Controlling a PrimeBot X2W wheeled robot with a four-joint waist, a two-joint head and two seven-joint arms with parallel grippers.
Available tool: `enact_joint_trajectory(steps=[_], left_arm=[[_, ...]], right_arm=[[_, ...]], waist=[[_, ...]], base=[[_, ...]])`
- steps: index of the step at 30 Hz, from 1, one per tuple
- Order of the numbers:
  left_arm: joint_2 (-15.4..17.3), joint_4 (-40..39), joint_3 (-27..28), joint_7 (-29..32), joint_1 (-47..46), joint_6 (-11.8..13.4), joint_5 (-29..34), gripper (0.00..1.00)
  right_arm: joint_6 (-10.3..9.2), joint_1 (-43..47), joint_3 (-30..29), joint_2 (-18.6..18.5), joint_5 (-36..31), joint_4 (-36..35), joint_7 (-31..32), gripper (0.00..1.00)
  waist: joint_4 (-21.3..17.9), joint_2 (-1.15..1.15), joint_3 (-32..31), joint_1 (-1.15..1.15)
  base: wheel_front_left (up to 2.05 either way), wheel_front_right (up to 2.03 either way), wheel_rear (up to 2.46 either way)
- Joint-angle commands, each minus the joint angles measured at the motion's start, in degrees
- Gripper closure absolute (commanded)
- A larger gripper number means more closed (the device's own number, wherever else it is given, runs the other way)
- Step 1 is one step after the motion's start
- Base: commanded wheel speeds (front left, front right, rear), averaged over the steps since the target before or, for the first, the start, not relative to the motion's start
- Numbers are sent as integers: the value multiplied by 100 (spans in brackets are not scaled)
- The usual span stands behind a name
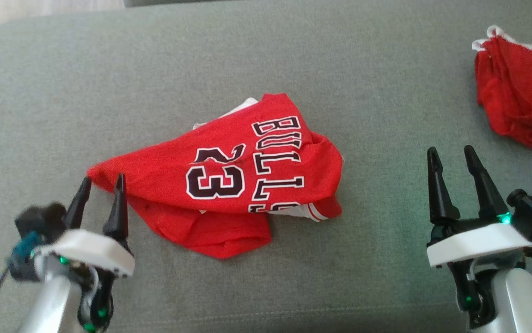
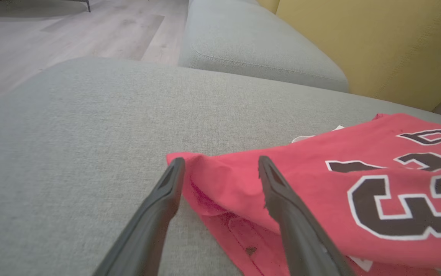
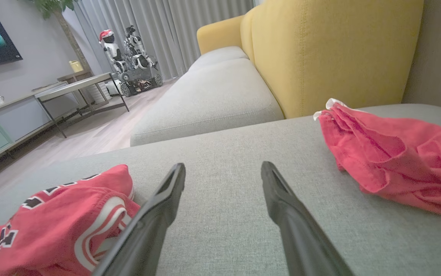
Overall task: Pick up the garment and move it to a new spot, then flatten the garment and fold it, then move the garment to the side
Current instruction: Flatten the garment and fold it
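The red jersey (image 1: 229, 185) lies crumpled on the grey cushion (image 1: 155, 69), long side running left to right, and your left gripper (image 1: 103, 179), fingers apart, sits at its left tip, maybe touching it, while your right gripper (image 1: 450, 150), also spread, is well away.

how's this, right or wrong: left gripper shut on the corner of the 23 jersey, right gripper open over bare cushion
Wrong on one count: the left gripper is open, the jersey corner loose between its fingers, as the left wrist view shows. The right gripper is open over bare cushion, as you said.
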Motion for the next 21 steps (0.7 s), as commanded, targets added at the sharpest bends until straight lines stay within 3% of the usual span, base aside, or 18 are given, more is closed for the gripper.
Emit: enact_joint_trajectory(steps=[1,9,21], left_arm=[[125,-228,198,-81,-39,55,75,0],[106,-1582,124,-269,539,552,741,0],[151,-2359,-43,-165,1060,744,995,0]], right_arm=[[-5,-75,110,-28,-51,-230,20,0],[-5,91,40,-28,-207,-360,150,0],[-5,407,67,-28,-353,-521,359,0]], waist=[[37,0,-79,0],[146,0,-441,0],[127,0,-844,0]], base=[[0,0,0],[0,0,0],[0,0,0]])
